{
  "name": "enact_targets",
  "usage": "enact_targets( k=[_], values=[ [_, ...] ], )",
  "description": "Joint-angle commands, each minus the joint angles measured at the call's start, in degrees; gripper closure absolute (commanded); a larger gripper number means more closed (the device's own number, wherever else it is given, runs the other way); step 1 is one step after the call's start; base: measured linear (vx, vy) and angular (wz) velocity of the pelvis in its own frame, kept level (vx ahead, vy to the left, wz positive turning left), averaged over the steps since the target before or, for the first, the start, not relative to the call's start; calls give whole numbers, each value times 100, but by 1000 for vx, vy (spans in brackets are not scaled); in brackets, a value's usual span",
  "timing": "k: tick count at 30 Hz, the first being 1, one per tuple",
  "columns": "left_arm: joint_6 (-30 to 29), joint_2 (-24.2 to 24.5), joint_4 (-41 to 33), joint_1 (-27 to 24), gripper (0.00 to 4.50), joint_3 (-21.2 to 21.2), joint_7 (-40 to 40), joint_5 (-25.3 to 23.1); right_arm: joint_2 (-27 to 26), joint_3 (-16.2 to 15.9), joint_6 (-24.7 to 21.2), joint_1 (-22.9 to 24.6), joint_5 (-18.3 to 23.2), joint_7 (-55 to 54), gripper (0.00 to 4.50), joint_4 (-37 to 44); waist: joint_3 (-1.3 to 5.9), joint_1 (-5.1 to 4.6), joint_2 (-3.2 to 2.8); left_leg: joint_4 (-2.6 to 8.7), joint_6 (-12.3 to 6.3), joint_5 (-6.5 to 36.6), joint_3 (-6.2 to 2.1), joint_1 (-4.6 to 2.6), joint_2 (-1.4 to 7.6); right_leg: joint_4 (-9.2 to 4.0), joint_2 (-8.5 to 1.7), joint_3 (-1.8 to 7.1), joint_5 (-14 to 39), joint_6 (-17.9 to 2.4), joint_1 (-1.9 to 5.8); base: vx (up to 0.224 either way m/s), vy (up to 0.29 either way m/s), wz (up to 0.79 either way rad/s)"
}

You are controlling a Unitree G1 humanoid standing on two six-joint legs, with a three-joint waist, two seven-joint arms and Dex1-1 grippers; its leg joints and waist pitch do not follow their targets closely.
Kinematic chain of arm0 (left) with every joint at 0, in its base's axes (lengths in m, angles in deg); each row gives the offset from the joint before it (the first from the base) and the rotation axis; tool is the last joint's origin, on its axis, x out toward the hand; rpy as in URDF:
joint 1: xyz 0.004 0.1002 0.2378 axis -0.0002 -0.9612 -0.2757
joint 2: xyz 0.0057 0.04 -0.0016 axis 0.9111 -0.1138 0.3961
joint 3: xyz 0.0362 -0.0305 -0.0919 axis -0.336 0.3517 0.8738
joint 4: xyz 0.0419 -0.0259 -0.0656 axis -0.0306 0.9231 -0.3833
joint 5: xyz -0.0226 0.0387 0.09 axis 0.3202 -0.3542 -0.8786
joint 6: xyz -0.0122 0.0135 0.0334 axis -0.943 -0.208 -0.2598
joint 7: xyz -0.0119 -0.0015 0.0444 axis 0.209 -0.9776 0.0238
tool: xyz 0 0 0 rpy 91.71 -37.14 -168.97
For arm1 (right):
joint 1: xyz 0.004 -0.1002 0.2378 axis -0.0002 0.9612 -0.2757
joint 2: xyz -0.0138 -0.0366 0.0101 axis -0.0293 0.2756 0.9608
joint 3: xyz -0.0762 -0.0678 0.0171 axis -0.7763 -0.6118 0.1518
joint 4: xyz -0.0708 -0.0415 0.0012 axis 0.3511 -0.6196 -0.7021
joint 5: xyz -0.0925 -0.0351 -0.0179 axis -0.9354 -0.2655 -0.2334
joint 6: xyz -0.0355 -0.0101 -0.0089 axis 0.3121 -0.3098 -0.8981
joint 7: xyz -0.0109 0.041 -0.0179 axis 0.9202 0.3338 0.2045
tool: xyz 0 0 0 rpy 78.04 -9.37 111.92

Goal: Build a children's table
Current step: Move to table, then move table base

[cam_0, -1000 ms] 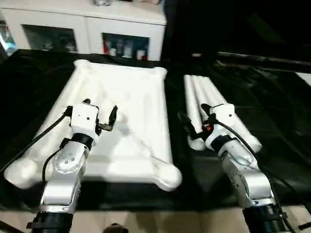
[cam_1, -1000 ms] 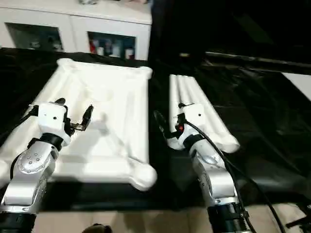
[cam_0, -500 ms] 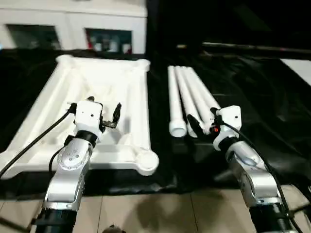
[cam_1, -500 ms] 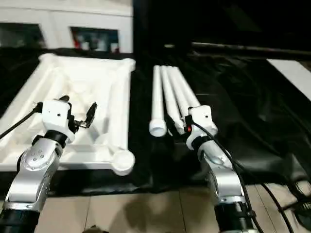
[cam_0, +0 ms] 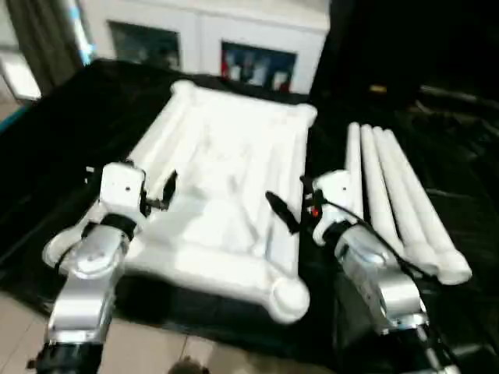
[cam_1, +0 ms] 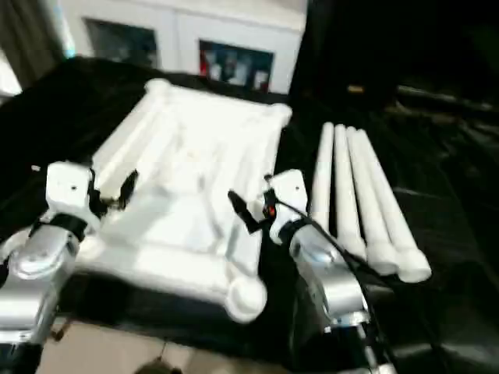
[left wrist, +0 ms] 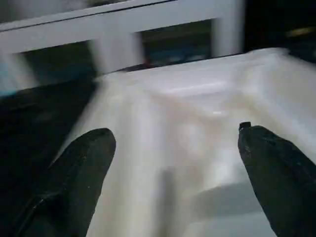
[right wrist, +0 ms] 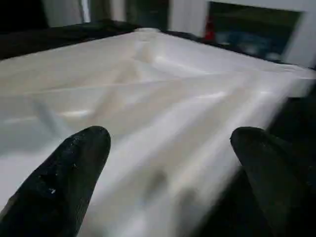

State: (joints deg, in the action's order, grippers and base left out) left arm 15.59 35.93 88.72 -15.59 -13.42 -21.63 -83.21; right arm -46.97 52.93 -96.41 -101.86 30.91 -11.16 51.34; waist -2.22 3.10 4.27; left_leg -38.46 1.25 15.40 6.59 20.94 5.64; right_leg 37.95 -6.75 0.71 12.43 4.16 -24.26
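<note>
The table top [cam_0: 226,195] lay upside down on the black-covered work surface [cam_0: 70,125], its ribbed underside facing up and its round corner sockets [cam_0: 287,296] exposed, a placing that suited pushing legs down into them. None of the sockets appeared to hold a leg yet. The four tube legs [cam_0: 398,202] lay side by side just beside the top on the robot's right, parallel to its long edge and apart from it, their collared ends [cam_0: 452,273] nearest the robot, within likely reach of the right arm.

The left gripper [cam_0: 156,195] hovered over the near left part of the top, fingers spread wide and holding nothing; in its wrist view the two black fingers [left wrist: 79,173] framed the ribbed surface. The right gripper [cam_0: 292,210] hung above the top's right rim, between the top and the legs, also wide apart and empty, its fingers [right wrist: 74,168] straddling the rim in the wrist view. Whether either touched the plastic could not be told.

Beyond the surface stood a white cabinet [cam_0: 257,47] with glass-fronted shelves. Judged from this layout, assembly had not begun, and picking up a leg seemed the likely first step.
</note>
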Motion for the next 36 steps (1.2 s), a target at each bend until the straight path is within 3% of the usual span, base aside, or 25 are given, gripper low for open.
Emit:
enact_targets(
  k=[1,2,3,4,5,7,9,11,12,13,14,15,16,18,19,23,24,26,27,28,30,31,33,34,36],
  values=[
    [30,172,-155,-129,4,-268,690,262,205,54,-127,99,149,340,0,288,377,21,-27,286,-992,-2603,75,-208,186,-402,-100,119,-2386,-703,179,-13,-26,21],
    [93,260,-159,-148,4,-285,895,336,292,-1,-151,127,160,498,0,383,408,-60,-38,418,-857,-1901,-2,4,275,-329,-114,124,-2100,-1148,459,-13,-26,21],
    [93,260,-159,-148,4,-285,895,336,292,-1,-151,127,160,498,0,383,411,-52,-80,451,-794,-1683,-6,5,330,-336,-131,110,-1990,-1298,473,-1,-68,-7],
    [114,347,-158,-120,4,-264,1163,509,437,-57,-247,142,193,724,0,486,354,-134,-129,539,-613,-1227,-5,4,421,-367,-79,71,-1579,-1579,460,-35,-64,-6],
    [143,390,-148,-105,4,-250,1308,617,508,-79,-294,151,204,842,0,533,328,-142,-152,565,-561,-975,3,-11,454,-398,-63,58,-1283,-1644,439,-35,-64,-6],
    [424,490,-68,-56,4,-209,2011,1069,803,-105,-383,144,315,1249,0,743,262,-157,-230,666,-288,168,58,-90,550,-494,-35,45,-198,-1783,393,-27,-28,-1],
    [497,503,-37,-36,4,-193,2225,1208,901,-115,-411,137,370,1394,0,808,227,-161,-209,709,-189,608,109,-110,582,-539,-21,45,164,-1802,372,0,0,0],
    [387,681,-40,65,4,-286,2694,1333,1260,-63,-534,54,585,1838,0,959,195,-133,-213,766,67,1401,175,-159,636,-614,-18,33,1215,-1620,352,-59,-34,8],
    [246,804,-65,108,4,-374,2972,1410,1435,-52,-558,18,659,2070,0,1002,190,-130,-149,762,103,1423,211,-171,651,-644,-14,37,1326,-1565,314,-59,-37,11],
    [163,893,-75,122,4,-425,3171,1473,1538,-58,-568,4,697,2215,0,1035,188,-112,-151,765,138,1419,237,-178,654,-651,-16,38,1487,-1492,298,-54,-38,9],
    [21,1054,-66,173,4,-530,3490,1535,1736,-90,-568,-36,720,2512,0,1042,183,-119,-108,771,174,1310,251,-135,665,-656,-20,39,1589,-1399,306,-54,-38,9],
    [21,1054,-66,173,4,-530,3490,1535,1736,-90,-568,-36,720,2512,0,1042,188,-105,-127,781,186,1266,238,-126,664,-646,-28,36,1656,-1353,321,0,0,0],
    [-92,1220,-22,222,4,-649,3832,1573,1947,-152,-522,-67,709,2840,0,1015,183,-98,-88,792,200,1197,231,-88,673,-651,-34,29,1851,-1246,319,0,0,0],
    [-318,1539,112,328,4,-906,4389,1568,2315,-275,-490,-139,669,3419,0,888,189,-97,-91,794,209,1149,237,-97,674,-664,-34,29,1895,-1211,297,0,0,0],
    [-342,1573,128,339,4,-935,4447,1564,2354,-290,-483,-146,663,3481,0,870,193,-88,-16,797,163,1061,226,-74,674,-648,-33,24,1923,-1169,310,0,0,0],
    [-746,2047,252,757,4,-1380,5232,1406,2903,-458,-706,-397,783,4264,0,811,202,-120,-30,809,198,997,239,-72,698,-631,-31,19,1668,-1272,293,0,0,0],
    [-806,2062,232,879,4,-1422,5307,1419,2996,-450,-740,-455,821,4361,0,851,229,-125,-109,795,236,928,241,-111,698,-601,-16,15,1366,-1378,294,0,0,0],
    [-764,2043,505,1282,20,-1545,5562,1334,3147,-494,-697,-633,779,4599,0,829,246,-127,-41,761,159,712,297,-118,686,-571,9,7,838,-1588,301,0,0,0],
    [-702,2036,637,1384,20,-1624,5611,1216,3178,-484,-689,-621,784,4657,0,832,253,-105,-154,751,169,694,300,-145,683,-548,4,10,728,-1646,287,0,0,0],
    [-516,2085,796,1434,34,-1703,5748,1080,3209,-534,-688,-581,763,4708,0,911,258,-123,-66,743,123,514,305,-80,689,-534,4,2,440,-1744,355,0,0,0],
    [-507,2099,843,1467,49,-1727,5778,1051,3234,-546,-689,-570,757,4735,0,946,265,-117,-60,738,117,481,308,-73,694,-520,-7,5,404,-1741,364,0,0,0],
    [-489,2127,937,1533,56,-1776,5838,994,3284,-571,-690,-548,747,4790,0,1016,295,-127,-108,720,93,389,312,-91,688,-494,11,-1,152,-1820,371,0,0,0],
    [-540,2280,1068,1648,76,-1934,6052,868,3341,-606,-782,-506,774,4835,0,1172,296,-127,-74,719,38,300,319,-81,685,-501,11,3,48,-1858,381,0,0,0],
    [-568,2325,1086,1679,76,-1977,6107,842,3352,-621,-801,-502,770,4840,0,1203,271,-91,-3,733,-40,290,317,-73,700,-511,-16,16,381,-1792,375,0,0,0],
    [-712,2487,1171,1783,97,-2112,6230,718,3272,-731,-917,-540,724,4764,0,1247,258,-107,35,738,18,375,328,-102,713,-526,-13,14,695,-1739,340,0,0,0]
  ],
)
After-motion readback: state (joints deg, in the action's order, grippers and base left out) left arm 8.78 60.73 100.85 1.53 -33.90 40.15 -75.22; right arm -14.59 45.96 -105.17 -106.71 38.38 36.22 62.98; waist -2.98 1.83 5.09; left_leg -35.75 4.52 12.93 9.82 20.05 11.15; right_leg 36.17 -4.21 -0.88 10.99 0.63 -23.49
